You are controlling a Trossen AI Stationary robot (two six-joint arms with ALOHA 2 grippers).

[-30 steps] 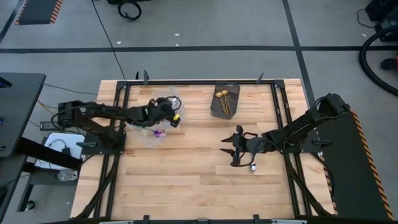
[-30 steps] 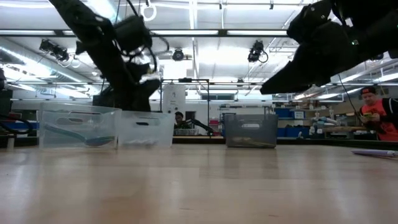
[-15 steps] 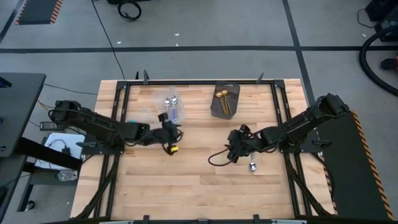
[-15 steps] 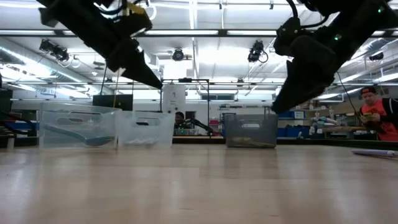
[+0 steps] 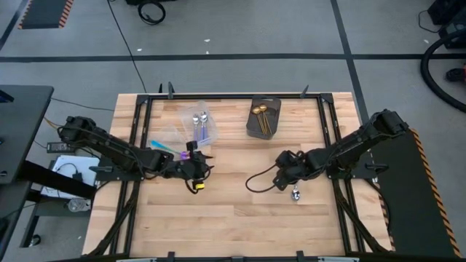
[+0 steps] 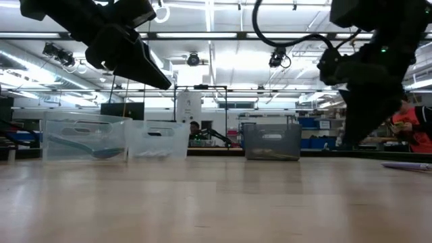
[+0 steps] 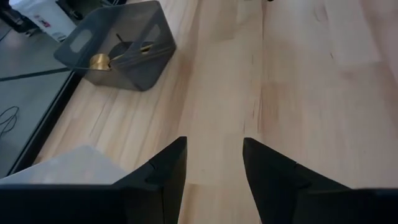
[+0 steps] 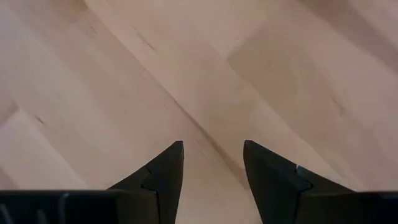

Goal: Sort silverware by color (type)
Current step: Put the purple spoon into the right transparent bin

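- Left gripper (image 5: 198, 169) over the bench (image 5: 233, 218), just in front of the clear tubs; fingers (image 7: 168, 168) parted with only bare wood between them, nothing held.
- Right gripper (image 5: 284, 175) low over the bench's right half, right beside the loose spoon (image 5: 295, 193); fingers (image 8: 165, 168) likewise spread and empty, only wood in their gap.
- Gold spoons (image 5: 261, 115) already in the dark box (image 5: 251, 125) at the back middle; gold bowl also visible there in the left wrist view.
- Silver spoons (image 5: 200, 124) with lilac handles in the rear clear tub (image 5: 183, 118).
- Purple-blue spoon (image 5: 183, 154) and a teal handle (image 5: 162, 147) in the nearer clear tub (image 5: 169, 140), partly hidden by the left arm; exact count not readable.
- Loose spoon on bare wood, well apart from all three containers; silver bowl from above, handle colour too small to tell.
- No other stray silverware visible on the bench.
- Judged nearly done: three groups sorted, one piece left.
- Remaining, by this reading: pick up that last spoon with the right gripper, carry it to its matching container, release.
- Likely snag: thin spoon lying flat on wood, hard to get the fingers under.
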